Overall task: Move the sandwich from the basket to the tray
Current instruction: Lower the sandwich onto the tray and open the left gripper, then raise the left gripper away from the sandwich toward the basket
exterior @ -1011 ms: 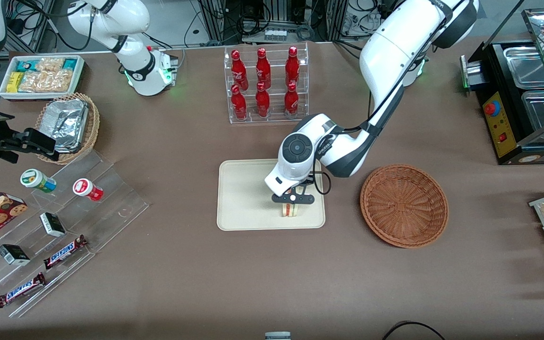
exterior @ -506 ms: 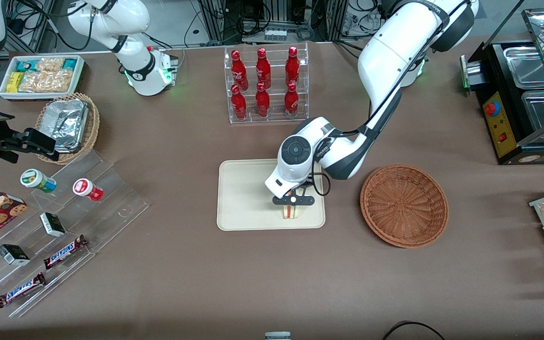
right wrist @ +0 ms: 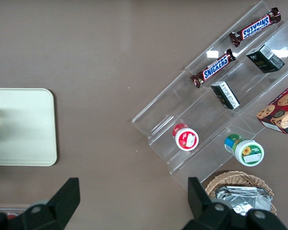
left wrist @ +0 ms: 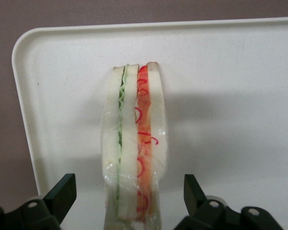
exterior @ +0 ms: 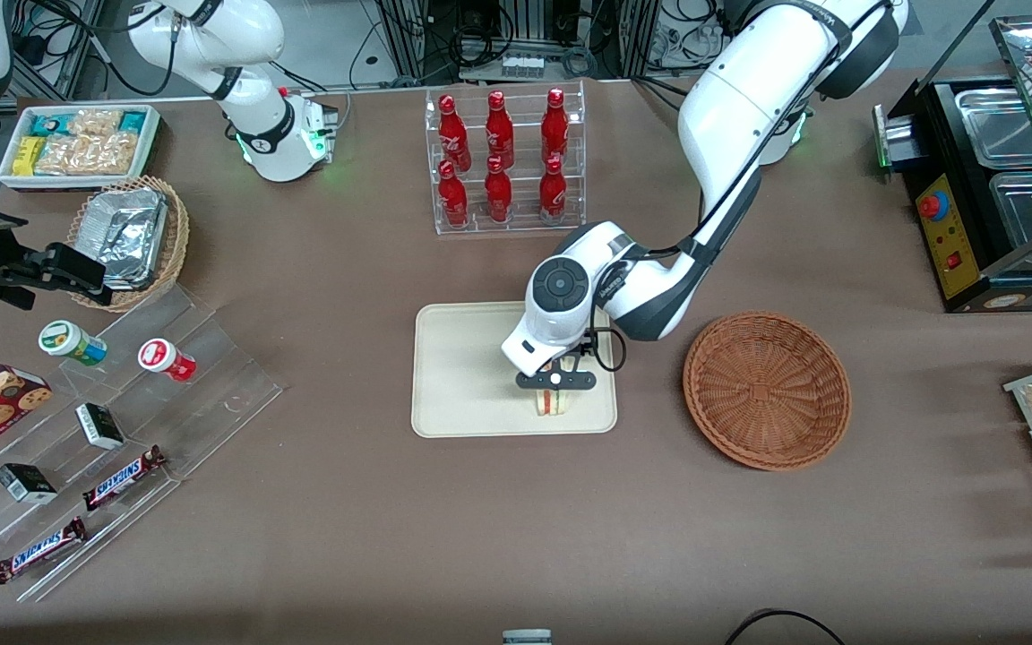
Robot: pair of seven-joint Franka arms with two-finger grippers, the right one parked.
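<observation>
Sandwich (exterior: 553,400) wedge stands on edge on the cream tray (exterior: 462,376), directly beneath the claw (exterior: 555,382) of the working arm, near the tray rim that faces the front camera; the claw hangs just above it with its two black fingers (left wrist: 61,191) spread apart, one on each flank of the bread and clear of it, gripping nothing; in the wrist view the sandwich (left wrist: 134,148) shows white slices with a green filling line and a red one, wrapped in clear film, lying on the tray (left wrist: 240,86) midway between the fingertips; the reddish-brown wicker basket (exterior: 767,390) sits on the brown table (exterior: 516,520) beside the tray, toward the working arm's end from the claw, and holds nothing; farther from the front camera than the claw stands a clear rack of red bottles (exterior: 504,161); well away from the claw toward the parked arm's end lie Snickers bars (exterior: 122,477) on clear stepped shelves.
</observation>
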